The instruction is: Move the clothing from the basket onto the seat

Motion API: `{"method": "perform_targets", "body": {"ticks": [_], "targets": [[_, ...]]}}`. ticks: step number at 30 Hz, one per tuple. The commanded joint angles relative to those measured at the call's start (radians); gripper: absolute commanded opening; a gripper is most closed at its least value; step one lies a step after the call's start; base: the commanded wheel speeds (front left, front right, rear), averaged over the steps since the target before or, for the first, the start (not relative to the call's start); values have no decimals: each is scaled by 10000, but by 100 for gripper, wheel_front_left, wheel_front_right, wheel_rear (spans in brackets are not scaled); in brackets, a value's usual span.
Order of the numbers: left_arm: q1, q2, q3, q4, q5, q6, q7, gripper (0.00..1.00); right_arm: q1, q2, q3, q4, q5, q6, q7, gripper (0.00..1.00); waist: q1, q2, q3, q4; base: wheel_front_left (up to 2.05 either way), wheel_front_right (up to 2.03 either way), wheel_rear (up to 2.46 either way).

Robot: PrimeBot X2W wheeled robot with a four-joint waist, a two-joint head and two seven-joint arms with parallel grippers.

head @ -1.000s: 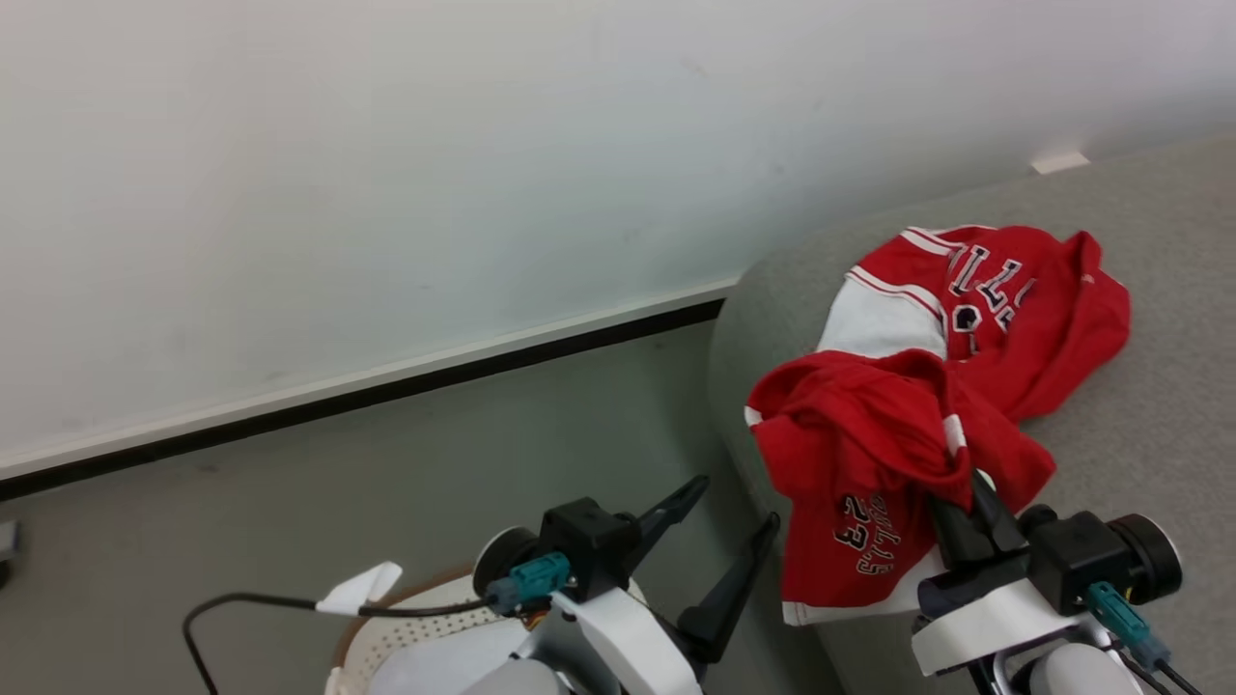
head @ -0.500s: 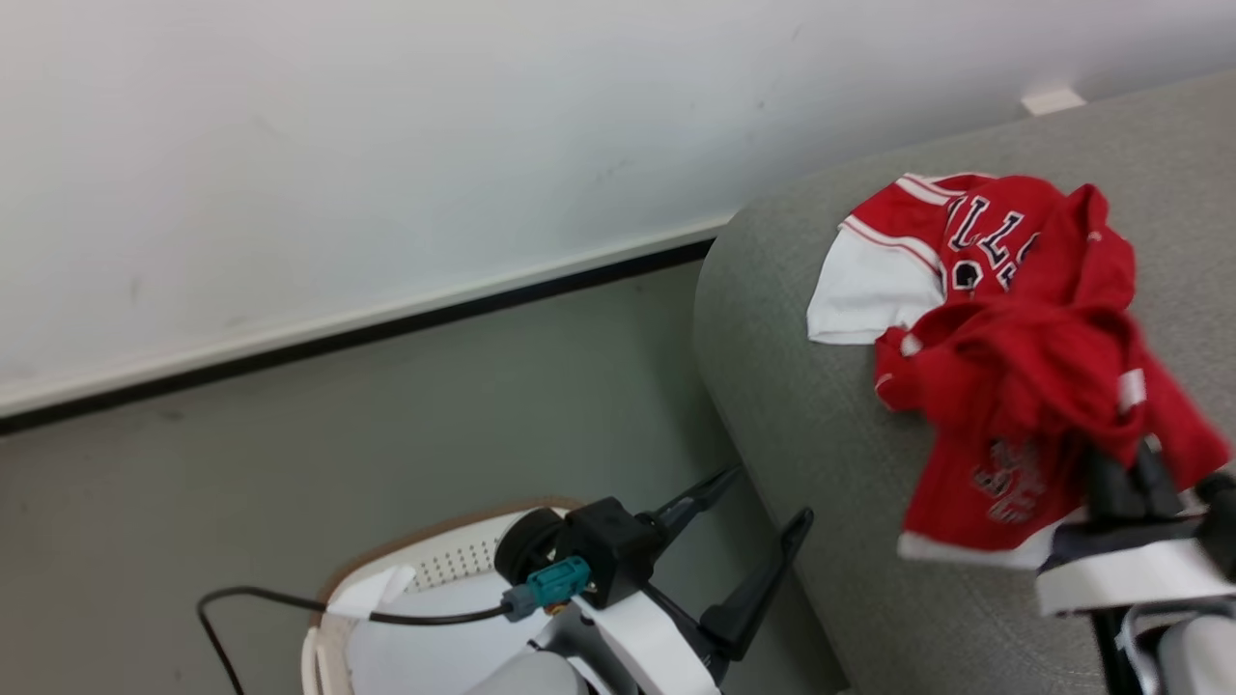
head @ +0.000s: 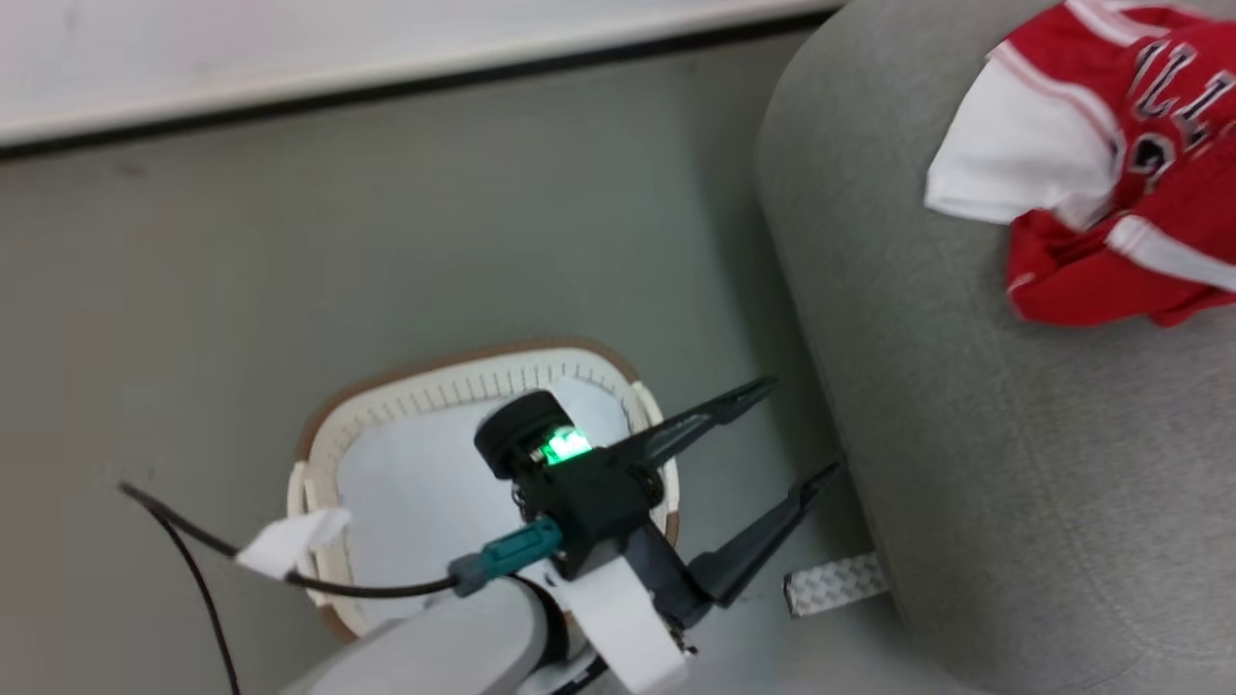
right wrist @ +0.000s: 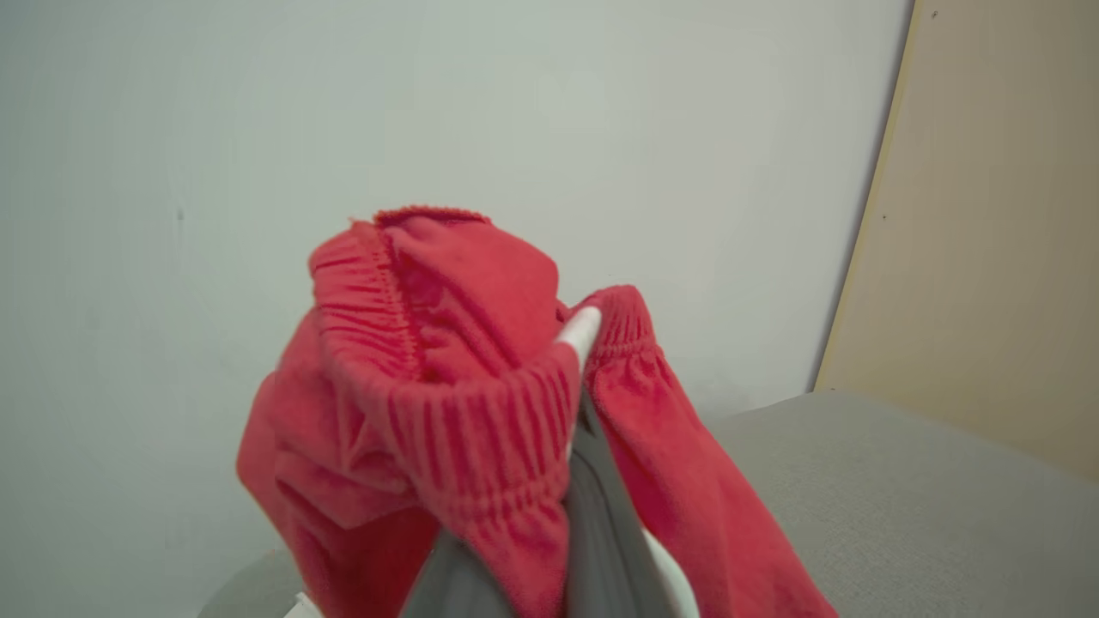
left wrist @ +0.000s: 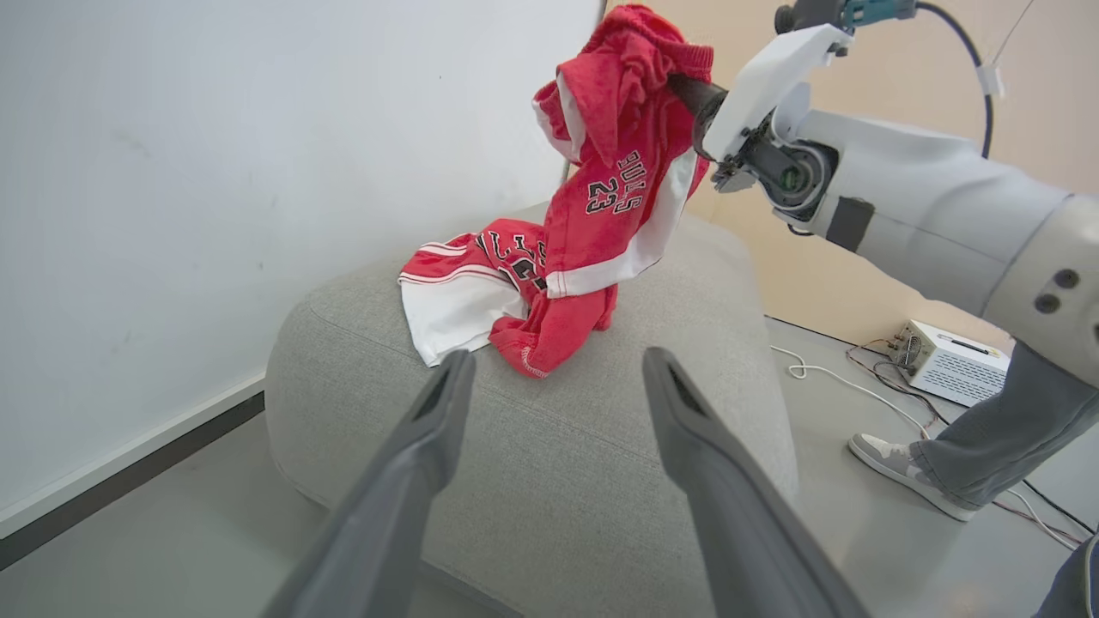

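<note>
Grey floor [head: 386,241] by the white wall [left wrist: 172,172] carries the basket [head: 406,386], the left gripper [head: 801,427] above it with fingers wide apart and empty, while the right gripper [right wrist: 575,481] clamps red shorts [left wrist: 627,172] numbered 23, hanging down to the jersey [left wrist: 455,300] on the seat [left wrist: 532,463].

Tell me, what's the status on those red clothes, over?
Left tool open, empty, near basket. Right tool shut on red shorts, dangling onto grey sofa by the jersey. Person's shoe beyond sofa, not blocking.
</note>
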Motion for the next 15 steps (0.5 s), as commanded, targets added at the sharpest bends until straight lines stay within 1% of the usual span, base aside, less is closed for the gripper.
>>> {"method": "perform_targets", "body": {"ticks": [1, 4, 7, 12, 13, 14, 15], "targets": [[-193, 277, 91, -146, 227, -54, -87, 100, -477, -24, -315, 152, -137, -22, 48, 0, -2, -1, 1361, 443, 0, 0, 0], [-398, 589, 186, -535, 319, -157, -121, 100, -1389, -224, -1442, 562, -582, -24, 146, 0, -2, -1, 2093, 541, 0, 0, 0], [-481, 885, 289, -744, 356, -208, -200, 100, -2105, -273, -2507, 1124, -1228, -22, -28, 0, -2, -1, 2566, 682, 0, 0, 0], [-351, 1217, 342, -795, 412, -199, -293, 100, -2629, 256, -4129, 2122, -2365, -22, -496, 0, -2, -1, 2905, 794, 0, 0, 0], [-283, 1268, 344, -775, 404, -190, -329, 100, -2621, 348, -4418, 2289, -2529, -24, -546, 13, -2, -1, 2909, 792, 0, 0, 0], [-236, 1302, 339, -759, 385, -191, -363, 100, -2606, 431, -4662, 2432, -2717, -22, -600, 48, -2, -1, 2900, 782, 0, 0, 0], [-205, 1344, 344, -748, 379, -170, -358, 100, -2558, 529, -4859, 2544, -2980, -22, -617, 100, -2, -1, 2882, 755, 0, 0, 0]]}}
